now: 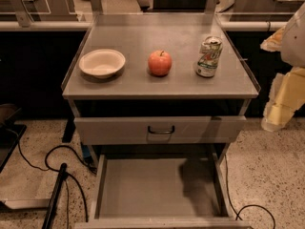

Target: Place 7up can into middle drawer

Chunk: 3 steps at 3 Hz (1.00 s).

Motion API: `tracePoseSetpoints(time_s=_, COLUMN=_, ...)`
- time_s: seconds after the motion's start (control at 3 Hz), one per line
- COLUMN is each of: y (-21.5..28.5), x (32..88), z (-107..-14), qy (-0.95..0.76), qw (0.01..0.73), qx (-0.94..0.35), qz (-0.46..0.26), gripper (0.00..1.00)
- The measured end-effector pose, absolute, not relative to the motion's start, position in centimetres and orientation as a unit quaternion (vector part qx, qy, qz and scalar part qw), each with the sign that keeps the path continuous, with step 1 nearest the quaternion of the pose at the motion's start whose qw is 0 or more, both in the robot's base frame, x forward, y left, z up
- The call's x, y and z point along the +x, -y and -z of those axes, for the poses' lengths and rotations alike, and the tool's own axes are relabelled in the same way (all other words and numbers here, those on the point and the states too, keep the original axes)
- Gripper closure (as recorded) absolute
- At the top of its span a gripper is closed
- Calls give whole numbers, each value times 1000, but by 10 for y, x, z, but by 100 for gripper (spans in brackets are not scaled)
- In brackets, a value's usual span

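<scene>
gripper (280,104) pale cream, at right edge, open or closed: cannot tell | 7up can (209,57) up-left of it, upright on grey cabinet top (157,32), dented white-silver cylinder, green band, red mark | red apple (159,63) round, left of can | shallow white bowl (102,63) farther left | middle drawer (143,185) down-left, pulled open, flat grey metal floor, low walls

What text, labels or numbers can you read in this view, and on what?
Nothing reads clearly.
The 7up can, upright on the cabinet top: green and red print, too blurred to read.
The apple, bowl and open middle drawer: no lettering shows.
The gripper, at the right edge beside the cabinet: no marking shows.
</scene>
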<state>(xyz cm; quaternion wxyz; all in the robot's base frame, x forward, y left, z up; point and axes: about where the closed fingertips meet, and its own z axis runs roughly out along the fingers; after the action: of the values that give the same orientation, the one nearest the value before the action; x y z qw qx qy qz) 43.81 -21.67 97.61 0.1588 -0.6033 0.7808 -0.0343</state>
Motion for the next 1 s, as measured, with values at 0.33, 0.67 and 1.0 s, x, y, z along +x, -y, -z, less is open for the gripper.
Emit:
tracePoseSetpoints(time_s=0.33, y=217, x=442, z=-977, qy=-779, qw=167, qx=-604, qz=37, gripper=0)
tracePoseSetpoints(time_s=0.67, y=223, x=460, z=-970, qy=-788, qw=194, qx=-584, qz=25, gripper=0)
tracePoseSetpoints(time_s=1.0, y=235, x=487, z=-953, qy=-797, qw=216, qx=-563, qz=9, gripper=0)
